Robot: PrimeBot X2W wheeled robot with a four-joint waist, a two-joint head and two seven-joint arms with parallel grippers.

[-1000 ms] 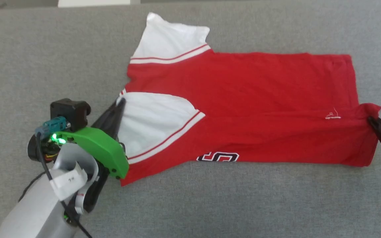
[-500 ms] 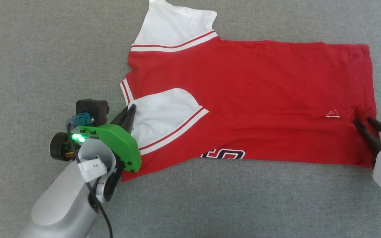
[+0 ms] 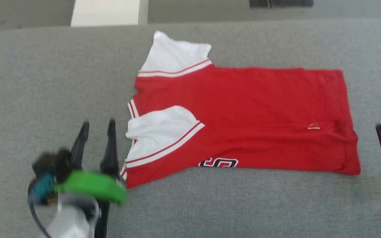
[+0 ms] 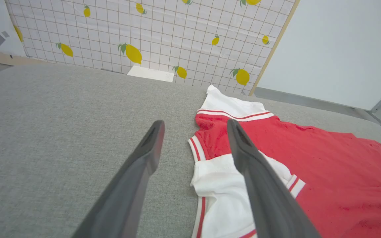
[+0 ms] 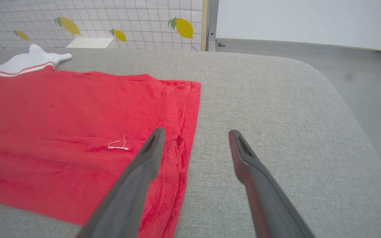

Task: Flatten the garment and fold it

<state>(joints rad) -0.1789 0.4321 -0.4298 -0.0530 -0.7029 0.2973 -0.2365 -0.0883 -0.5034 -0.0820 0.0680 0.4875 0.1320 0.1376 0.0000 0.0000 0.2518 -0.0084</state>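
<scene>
While both sets of jaws stand wide apart with nothing between them, the garment (image 3: 243,112) lies spread on the grey padded surface (image 3: 45,82) between the two tools. The left gripper (image 3: 98,124) sits at the collar end. Its fingers point away from the robot over bare grey fabric, and the tee's striped neck trim (image 4: 195,150) is just to the right of the gap between them. In the left wrist view its right-hand finger crosses in front of the white sleeve (image 3: 157,129) that is folded in over the red body. The head view is blurred there, so that finger may be just beside the cloth rather than touching it. Beyond this gripper's fingertips and further right, the other white sleeve (image 3: 174,53) sticks out from the far shoulder. Near its base, to the right, a strip of black, white-outlined print (image 3: 218,162) peeks out along the garment's near edge. The right gripper (image 5: 196,131) is at the opposite end, by the bottom hem (image 5: 192,109). Seen from its own wrist, its left finger overlaps the hem corner while its right finger is over bare grey surface; from the head, the tool looks clear of the cloth. A small white thread (image 5: 117,145) lies on the red fabric just left of that left fingertip.
</scene>
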